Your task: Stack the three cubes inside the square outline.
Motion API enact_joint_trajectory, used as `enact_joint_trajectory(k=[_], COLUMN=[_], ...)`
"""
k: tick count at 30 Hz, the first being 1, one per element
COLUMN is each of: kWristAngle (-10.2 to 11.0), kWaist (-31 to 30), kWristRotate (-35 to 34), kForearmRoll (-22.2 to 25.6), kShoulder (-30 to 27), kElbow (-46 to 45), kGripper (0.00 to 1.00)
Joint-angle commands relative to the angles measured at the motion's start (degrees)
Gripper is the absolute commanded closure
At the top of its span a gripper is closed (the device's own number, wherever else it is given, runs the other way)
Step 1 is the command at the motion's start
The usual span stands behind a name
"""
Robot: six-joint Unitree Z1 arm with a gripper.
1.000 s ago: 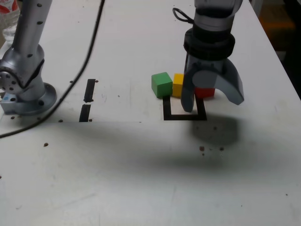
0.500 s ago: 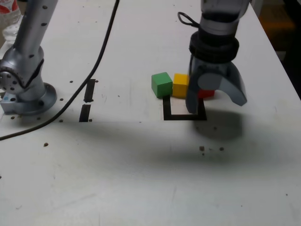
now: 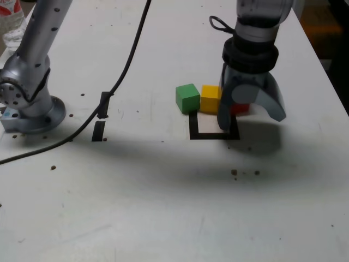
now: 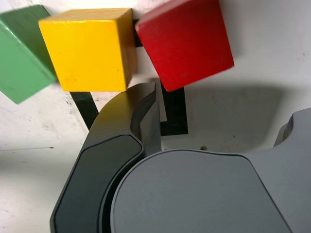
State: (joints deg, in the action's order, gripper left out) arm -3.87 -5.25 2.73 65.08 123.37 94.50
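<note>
Three cubes sit in a row along the far side of the square outline (image 3: 212,132): green cube (image 3: 187,97), yellow cube (image 3: 210,99), red cube (image 3: 240,107). My gripper (image 3: 251,115) hangs open just above the table. One finger stands on the outline's right corner in front of the yellow and red cubes, and the other is out to the exterior view's right. The red cube shows between the fingers, partly hidden. The wrist view shows the green cube (image 4: 22,53), yellow cube (image 4: 87,48) and red cube (image 4: 184,43) just beyond the open gripper (image 4: 218,116), with nothing held.
The arm's base (image 3: 27,109) stands at the exterior view's left, and a black cable (image 3: 125,71) runs from it across the table. Two short black tape strips (image 3: 102,106) lie near the base. The table's right edge (image 3: 327,71) is to the right of the gripper in the exterior view.
The gripper has shifted slightly toward the exterior view's right, staying open. The cable has swung rightward with it. The cubes have not moved.
</note>
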Motion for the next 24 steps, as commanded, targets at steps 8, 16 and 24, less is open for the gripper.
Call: enact_joint_trajectory(k=[8, 16, 24], kWristAngle=[-0.18, -0.44, -0.97], kWaist=[3.35, 5.23, 6.43], kWristRotate=[3.14, 4.70, 5.52], kForearmRoll=[0.31, 0.76, 0.09], kShoulder=[-2.20, -4.19, -5.93], kElbow=[-2.63, -4.90, -7.44], kGripper=[0.06, 0.06, 0.06])
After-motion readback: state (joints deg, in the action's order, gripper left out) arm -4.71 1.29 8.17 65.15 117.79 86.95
